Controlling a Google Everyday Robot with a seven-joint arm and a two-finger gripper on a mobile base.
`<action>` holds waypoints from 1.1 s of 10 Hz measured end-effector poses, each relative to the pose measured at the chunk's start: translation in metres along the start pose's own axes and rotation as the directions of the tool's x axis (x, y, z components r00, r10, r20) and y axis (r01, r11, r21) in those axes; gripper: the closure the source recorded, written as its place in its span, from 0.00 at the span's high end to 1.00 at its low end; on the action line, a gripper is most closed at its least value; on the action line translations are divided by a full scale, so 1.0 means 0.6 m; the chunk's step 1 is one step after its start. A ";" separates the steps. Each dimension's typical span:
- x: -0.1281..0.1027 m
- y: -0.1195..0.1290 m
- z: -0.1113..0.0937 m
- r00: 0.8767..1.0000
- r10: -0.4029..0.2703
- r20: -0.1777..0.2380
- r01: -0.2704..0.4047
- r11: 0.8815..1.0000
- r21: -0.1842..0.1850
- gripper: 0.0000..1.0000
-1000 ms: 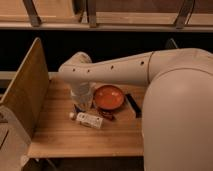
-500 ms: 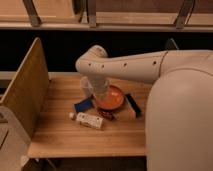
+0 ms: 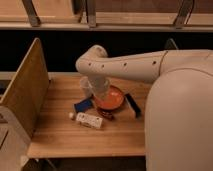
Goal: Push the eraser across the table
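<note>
One arm [image 3: 130, 66] reaches in from the right side of the camera view, bends at its white elbow and points downward over the table [image 3: 65, 141].

1. Gripper: one gripper [image 3: 94, 90] hangs at the end of the arm, well above the tabletop at the left rim of the orange bowl [image 3: 112, 100]. Whether it is wide or narrow cannot be told from this view. It is not touching the eraser.
2. Eraser: one eraser [image 3: 132, 105], a slim black bar, lies flat on the table just beside the right rim of the bowl. Its long axis runs from the far side toward the near side, angled slightly right. The bowl sits between it and the gripper.
3. Bowl: one orange bowl, upright, near the middle of the tabletop.
4. Blue piece: one flat blue piece [image 3: 83, 105] lies to the left of the bowl, below the gripper.
5. Bottle: one white bottle [image 3: 88, 120] with a label lies on its side, nearer the front edge than the blue piece.
6. Side panel: one upright wooden panel [image 3: 24, 89] stands along the left edge of the table.
</note>
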State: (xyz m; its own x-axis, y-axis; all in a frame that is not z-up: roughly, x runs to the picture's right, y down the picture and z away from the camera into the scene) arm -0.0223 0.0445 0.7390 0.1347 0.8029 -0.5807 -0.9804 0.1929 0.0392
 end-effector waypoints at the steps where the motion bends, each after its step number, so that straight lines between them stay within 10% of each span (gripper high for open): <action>1: 0.001 0.020 0.002 1.000 -0.016 -0.005 0.016 1.000 0.011 0.00; 3: 0.036 -0.021 0.050 0.993 0.076 -0.091 -0.072 0.996 0.050 0.00; 6: 0.097 -0.116 0.132 0.942 0.260 -0.214 -0.236 0.963 0.130 0.00; 8: 0.094 -0.155 0.173 0.914 0.331 -0.235 -0.311 0.943 0.118 0.00; 11: 0.054 -0.203 0.232 0.906 0.363 -0.219 -0.364 0.931 0.039 0.00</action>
State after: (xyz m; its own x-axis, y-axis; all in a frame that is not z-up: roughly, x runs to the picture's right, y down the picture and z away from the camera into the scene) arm 0.1214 0.1258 0.8285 -0.2656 0.6735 -0.6898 -0.9559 -0.0908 0.2793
